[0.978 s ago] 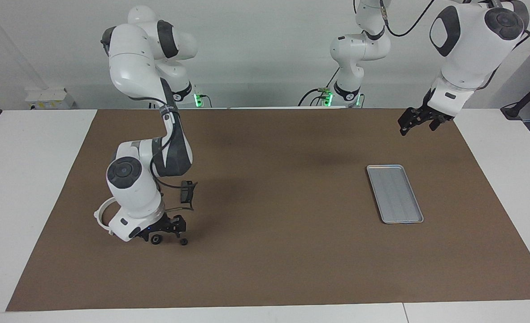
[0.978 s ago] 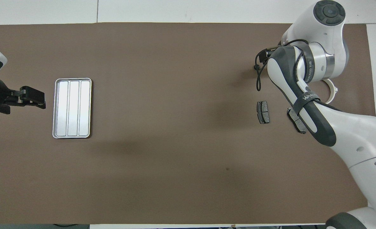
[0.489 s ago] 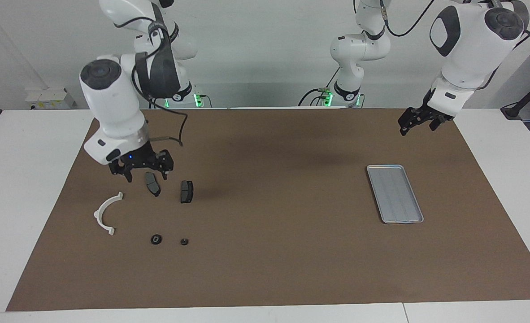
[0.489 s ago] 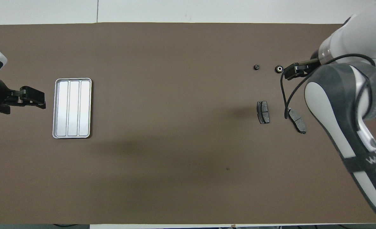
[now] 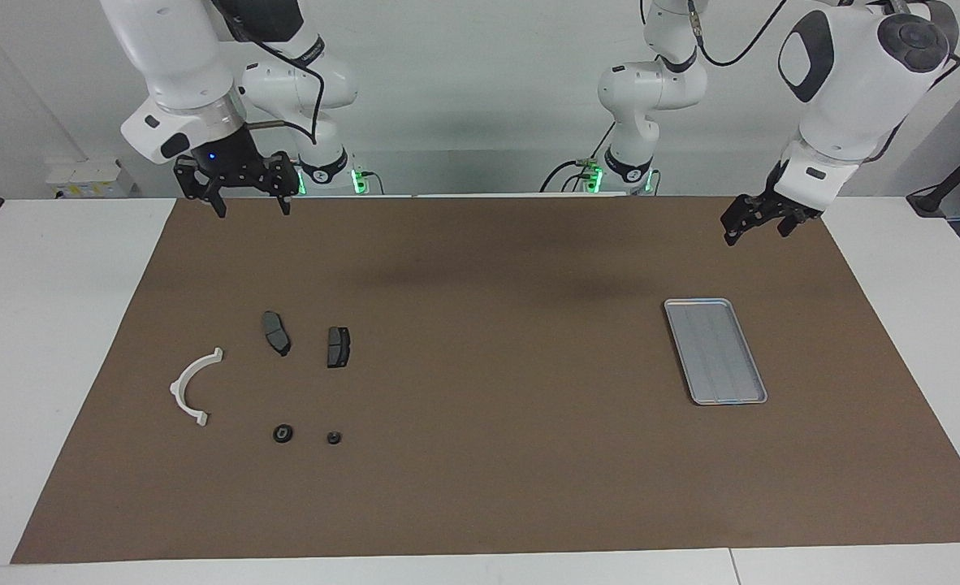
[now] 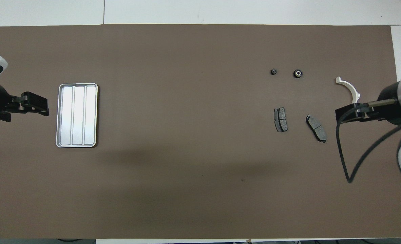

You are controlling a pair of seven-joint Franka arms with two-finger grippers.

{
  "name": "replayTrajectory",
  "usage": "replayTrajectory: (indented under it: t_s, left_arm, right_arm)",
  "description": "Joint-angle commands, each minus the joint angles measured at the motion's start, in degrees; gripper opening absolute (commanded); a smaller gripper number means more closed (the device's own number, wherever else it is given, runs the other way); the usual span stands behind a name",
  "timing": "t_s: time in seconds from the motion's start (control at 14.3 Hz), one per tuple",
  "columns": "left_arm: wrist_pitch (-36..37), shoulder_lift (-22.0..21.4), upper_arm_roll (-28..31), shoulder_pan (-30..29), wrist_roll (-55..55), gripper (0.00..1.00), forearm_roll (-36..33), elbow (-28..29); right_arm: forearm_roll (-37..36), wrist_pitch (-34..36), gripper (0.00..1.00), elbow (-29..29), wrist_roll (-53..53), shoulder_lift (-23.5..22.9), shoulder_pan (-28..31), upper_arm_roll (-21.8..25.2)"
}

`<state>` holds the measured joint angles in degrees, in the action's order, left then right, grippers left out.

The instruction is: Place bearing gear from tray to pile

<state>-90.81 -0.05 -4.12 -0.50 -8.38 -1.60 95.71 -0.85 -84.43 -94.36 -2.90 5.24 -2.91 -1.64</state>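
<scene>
Beside the white bracket (image 5: 194,384) and brake pads (image 5: 276,332), two small gears (image 5: 283,434) lie delivered, the tray (image 5: 715,351) is bare, and both left gripper (image 5: 758,218) and right gripper (image 5: 238,185) are held unclenched aloft, so nothing further seems required.

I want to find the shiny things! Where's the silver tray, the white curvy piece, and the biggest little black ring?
tray (image 6: 78,115), overhead view, middle rib panel.
white curved bracket (image 5: 188,384), facing view, middle of arc.
larger black ring (image 5: 283,434), facing view, its top face.
</scene>
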Motion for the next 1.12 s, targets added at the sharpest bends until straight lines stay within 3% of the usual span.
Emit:
replayTrajectory:
  t_s: [0.0,0.7,1.05]
  left_arm:
    - [0.9,-0.1,0.1,0.1,0.2,1.0,0.1,-0.5]
    - [0.9,-0.1,0.2,0.1,0.2,1.0,0.1,-0.5]
    - [0.9,-0.1,0.2,0.1,0.2,1.0,0.1,-0.5]
  right_arm:
    - [1.4,0.5,1.0,-1.7,1.1,0.7,-0.2,1.1]
    - [1.0,-2.6,1.0,-1.9,0.6,0.5,1.7,0.8]
    - [-0.2,-7.8,1.0,-1.9,0.7,-0.1,1.7,0.8]
